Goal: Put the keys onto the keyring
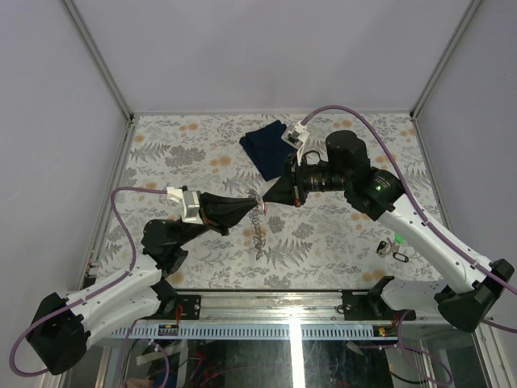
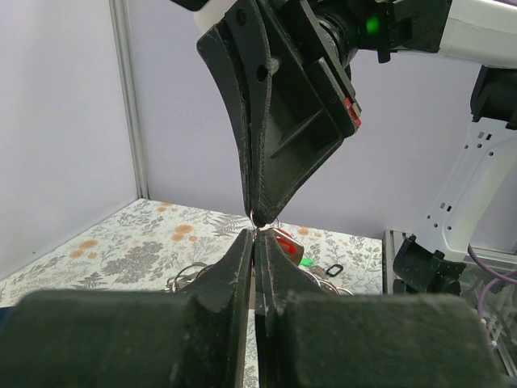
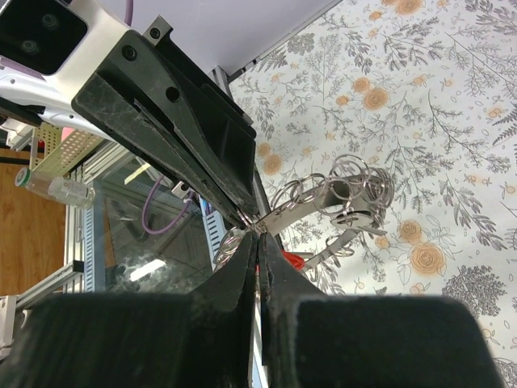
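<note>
Holding the pinch point fixed is what this step seems to call for. The left gripper (image 1: 251, 204) and the right gripper (image 1: 266, 198) meet tip to tip above the middle of the table (image 1: 206, 265), the left reaching in from 9 o'clock and the right from 3 o'clock, and both sets of jaws are pressed fully together. The left one nips a thin silver link of the keyring (image 1: 258, 230) right at its fingertips. The right one is closed on the same spot, and I cannot tell whether it has the ring's wire or the eye of a key. To do this well, I judge that 1 arm should serve only as a fixed vice while the other makes tiny, slow moves along the line of the wire. Any sideways tug could pull the fine metal out of either pinch or set the dangling weight swinging. The keyring looks silvery-grey and finely linked, hanging from the pinch toward 6 o'clock as a loose cluster of small loops and flat metal pieces, and its lower end hangs free well above the flowered surface. A red key (image 3: 295, 260) shows just under the fingertips, close beside the bundle. Small green and black pieces (image 1: 393, 247), probably loose keys, lie well apart at 4 o'clock. A dark blue cloth (image 1: 269, 147) sits at 12 o'clock.
</note>
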`<state>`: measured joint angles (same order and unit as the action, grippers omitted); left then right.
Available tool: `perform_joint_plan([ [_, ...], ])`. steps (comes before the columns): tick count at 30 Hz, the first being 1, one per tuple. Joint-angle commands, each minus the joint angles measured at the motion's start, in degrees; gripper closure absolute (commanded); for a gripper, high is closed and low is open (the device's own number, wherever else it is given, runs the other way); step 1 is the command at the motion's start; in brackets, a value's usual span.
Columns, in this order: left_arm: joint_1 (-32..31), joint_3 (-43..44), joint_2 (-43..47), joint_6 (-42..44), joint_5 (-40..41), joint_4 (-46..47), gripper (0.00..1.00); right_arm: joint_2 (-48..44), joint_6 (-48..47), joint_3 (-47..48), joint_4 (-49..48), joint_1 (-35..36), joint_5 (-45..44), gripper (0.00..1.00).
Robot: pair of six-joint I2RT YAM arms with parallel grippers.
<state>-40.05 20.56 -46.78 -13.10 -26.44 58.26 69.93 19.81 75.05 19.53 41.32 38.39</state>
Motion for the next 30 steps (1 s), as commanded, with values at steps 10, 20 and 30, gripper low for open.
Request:
perform_joint_plan([
  [10,0.24,2.43,1.34,1.06,1.30,6.26,1.00,-1.51,-0.92,0.60,1.66,-0.20,-2.71,1.00],
  [20,0.24,2.58,0.99,0.97,1.22,6.69,1.00,-0.69,-0.99,0.10,2.80,-0.19,-2.91,1.00],
  [30,0.23,2.74,0.35,0.99,1.25,6.95,1.00,0.02,-2.27,0.63,5.27,-0.19,-4.11,1.00],
])
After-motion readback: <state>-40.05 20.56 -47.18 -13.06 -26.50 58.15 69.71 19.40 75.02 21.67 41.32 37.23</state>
